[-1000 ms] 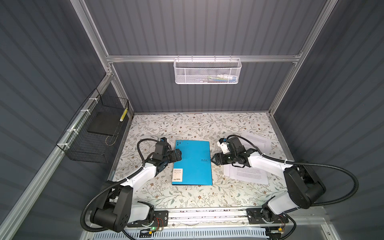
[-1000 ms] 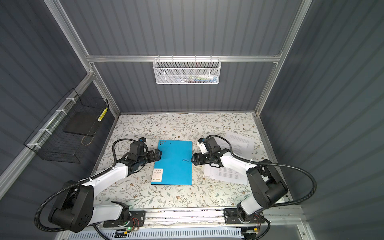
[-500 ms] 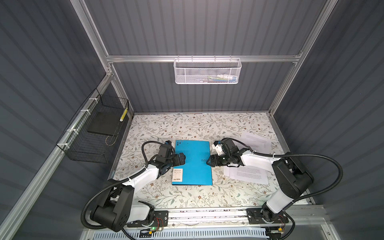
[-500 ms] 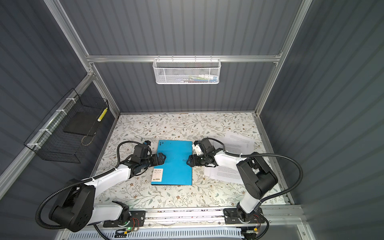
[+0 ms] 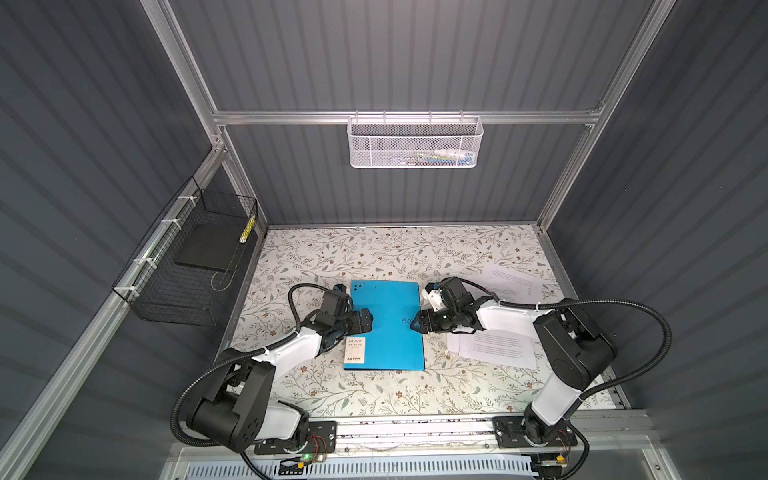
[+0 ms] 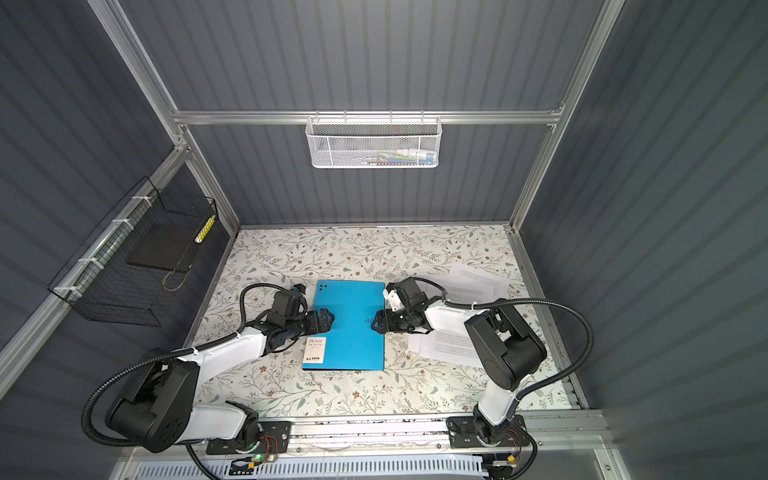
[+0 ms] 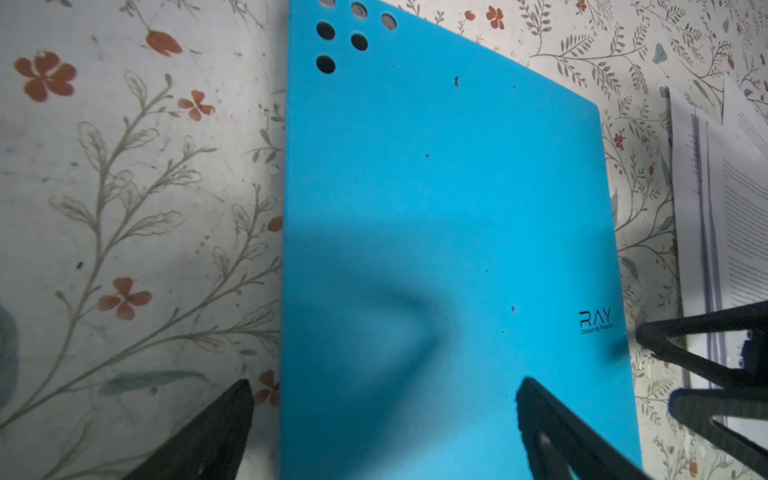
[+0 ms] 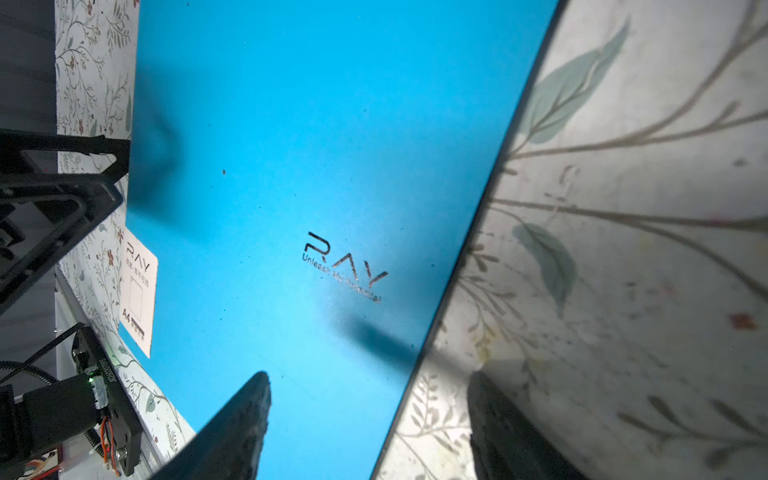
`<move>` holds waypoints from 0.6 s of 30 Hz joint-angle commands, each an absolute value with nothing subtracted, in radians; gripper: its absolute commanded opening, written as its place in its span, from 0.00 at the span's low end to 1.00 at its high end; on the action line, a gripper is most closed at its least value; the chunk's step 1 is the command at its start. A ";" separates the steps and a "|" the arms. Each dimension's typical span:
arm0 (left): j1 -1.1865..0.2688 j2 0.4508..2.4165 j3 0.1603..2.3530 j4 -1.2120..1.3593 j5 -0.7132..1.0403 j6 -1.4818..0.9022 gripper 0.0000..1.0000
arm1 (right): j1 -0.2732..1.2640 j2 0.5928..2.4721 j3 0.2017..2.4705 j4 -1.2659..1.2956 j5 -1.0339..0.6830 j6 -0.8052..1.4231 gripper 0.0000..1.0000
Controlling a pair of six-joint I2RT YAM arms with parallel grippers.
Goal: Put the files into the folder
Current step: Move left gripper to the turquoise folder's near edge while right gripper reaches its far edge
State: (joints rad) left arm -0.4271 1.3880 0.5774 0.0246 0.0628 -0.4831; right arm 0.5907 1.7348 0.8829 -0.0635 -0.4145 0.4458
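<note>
**A:** Why's the folder [image 5: 384,324] lying closed and flat between both grippers?

**B:** Looks like setup for opening it, imo. The left gripper [image 5: 367,321] is wide open over one long edge, probably to pin it. The right gripper [image 5: 416,323], jaws apart and empty, straddles the opposite edge to lift the cover. The files [image 5: 498,353] lie just to the right of the folder.
</note>
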 commanded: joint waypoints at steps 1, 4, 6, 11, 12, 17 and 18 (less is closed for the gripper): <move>-0.435 1.409 0.583 0.037 0.079 -0.475 0.99 | 0.592 1.762 0.911 -0.090 -0.427 0.453 0.75; -0.437 1.422 0.584 0.053 0.096 -0.473 0.99 | 0.593 1.770 0.917 -0.090 -0.437 0.457 0.75; -0.437 1.435 0.585 0.066 0.113 -0.474 0.99 | 0.592 1.775 0.917 -0.077 -0.455 0.463 0.75; -0.440 1.451 0.589 0.097 0.151 -0.476 0.99 | 0.593 1.793 0.920 -0.041 -0.496 0.483 0.75; -0.440 1.451 0.585 0.107 0.162 -0.477 0.99 | 0.592 1.792 0.919 -0.032 -0.503 0.487 0.75; -0.441 1.453 0.581 0.133 0.195 -0.477 0.99 | 0.592 1.786 0.910 0.018 -0.536 0.514 0.75; -0.440 1.453 0.580 0.140 0.200 -0.479 0.99 | 0.592 1.783 0.908 0.031 -0.543 0.519 0.75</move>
State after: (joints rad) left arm -0.4324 1.4433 0.5774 0.0910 0.1204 -0.4831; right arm 0.5861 1.7721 0.9054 -0.0185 -0.4839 0.4969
